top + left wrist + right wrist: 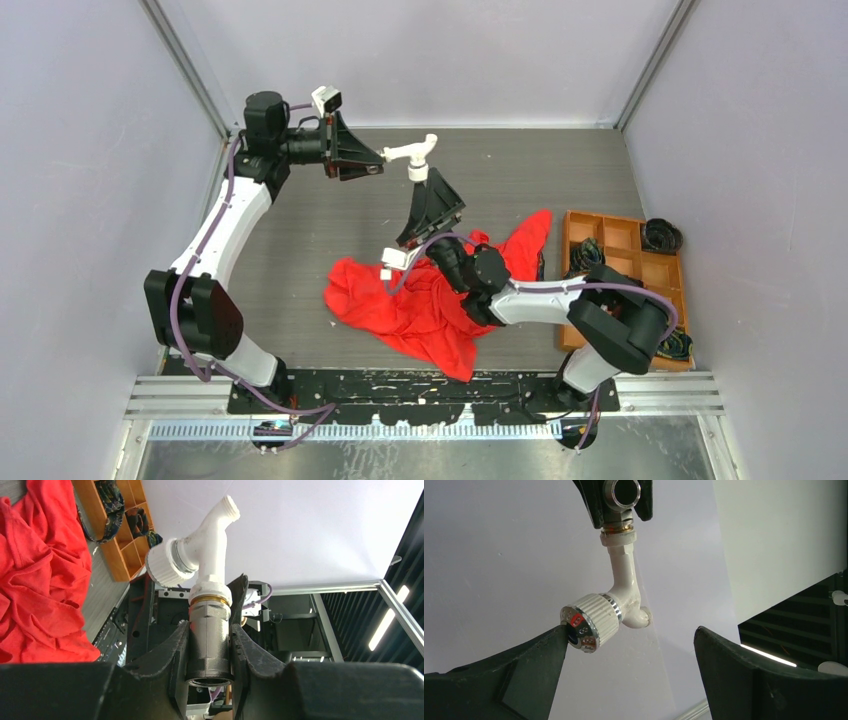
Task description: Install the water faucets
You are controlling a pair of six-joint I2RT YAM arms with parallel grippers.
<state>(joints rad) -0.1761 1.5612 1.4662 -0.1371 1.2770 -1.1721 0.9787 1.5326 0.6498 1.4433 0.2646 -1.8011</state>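
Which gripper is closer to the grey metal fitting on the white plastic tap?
Left. The left gripper clamps the grey metal fitting; the right gripper is open beside the round white knob.

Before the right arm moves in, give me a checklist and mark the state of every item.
1. Left gripper clamped on the grey fitting: ok.
2. Faucet fully screwed into the fitting: cannot tell; a brass band shows at the joint.
3. Right gripper open: ok.
4. Knob centred in that gripper's gap: not ok, it sits at one edge.
5. Red cloth clear of the faucet: ok.
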